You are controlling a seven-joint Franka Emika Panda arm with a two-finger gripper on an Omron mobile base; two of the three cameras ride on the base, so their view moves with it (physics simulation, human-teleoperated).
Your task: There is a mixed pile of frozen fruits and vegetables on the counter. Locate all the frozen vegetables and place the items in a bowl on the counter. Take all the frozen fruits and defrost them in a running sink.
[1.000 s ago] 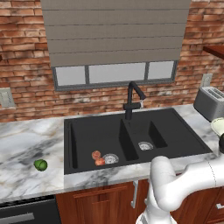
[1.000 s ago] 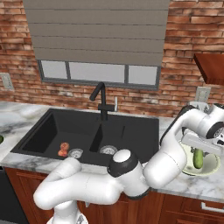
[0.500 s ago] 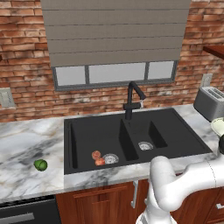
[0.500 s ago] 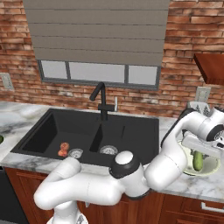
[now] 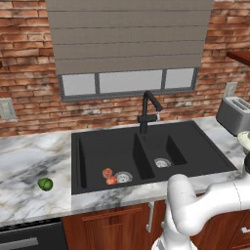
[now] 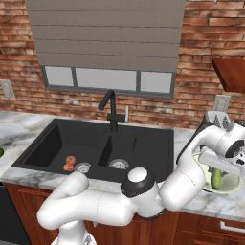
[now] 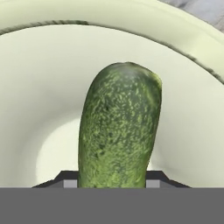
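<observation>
The dark green cucumber-like vegetable point(image 7: 119, 127) stands upright over the inside of the cream bowl point(image 7: 39, 87), and my gripper point(image 7: 112, 180) is shut on its lower end. In the right base view the same vegetable point(image 6: 216, 178) hangs in the bowl point(image 6: 230, 185) on the counter point(image 6: 210, 203) right of the sink, under my gripper point(image 6: 217, 168). Two reddish fruits point(image 5: 109, 176) lie in the left basin of the black sink point(image 5: 93, 151) beside the drain, and they show again as fruits point(image 6: 69, 163) from the other side. The round bright green vegetable point(image 5: 45, 184) rests on the counter point(image 5: 24, 161) left of the sink.
A tall black faucet point(image 5: 146, 111) rises behind the divider of the sink. A silver toaster point(image 5: 233, 113) stands at the back right by the brick wall, close behind the bowl's rim point(image 5: 243, 139). My own white arm point(image 6: 119, 201) curves across the counter's front edge.
My gripper has sunk a little lower with the cucumber-like vegetable, deeper into the bowl. The fruits and the round green vegetable lie where they were.
</observation>
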